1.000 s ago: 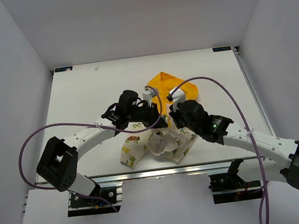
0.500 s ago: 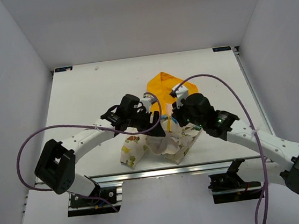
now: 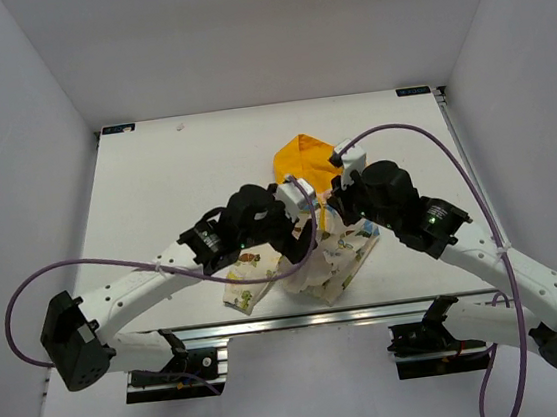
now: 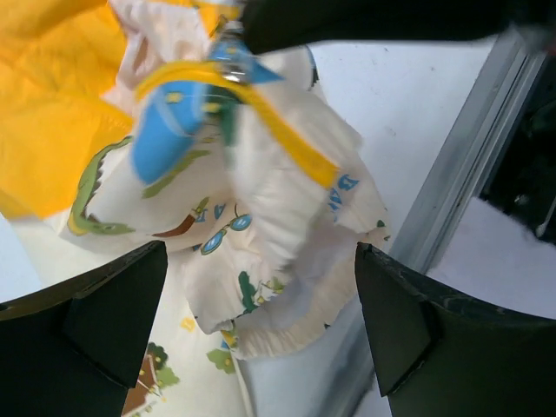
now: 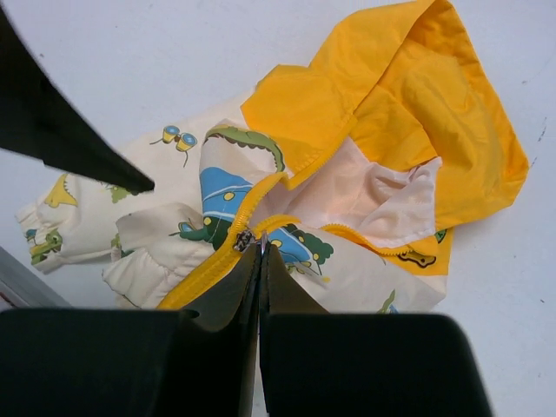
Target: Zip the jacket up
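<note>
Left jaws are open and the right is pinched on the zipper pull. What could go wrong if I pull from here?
1. The left gripper stands open, holding nothing, so only the right gripper on the zipper pull has the jacket; a pull may drag the whole garment rather than close it.
2. Fabric is bunched beside the pull and could jam in the teeth.
3. The jacket lies close to the table's near rail and might slide off.

The jacket (image 5: 347,174) is soft, crumpled matt cloth — the table (image 3: 175,180) smooth and matt.
</note>
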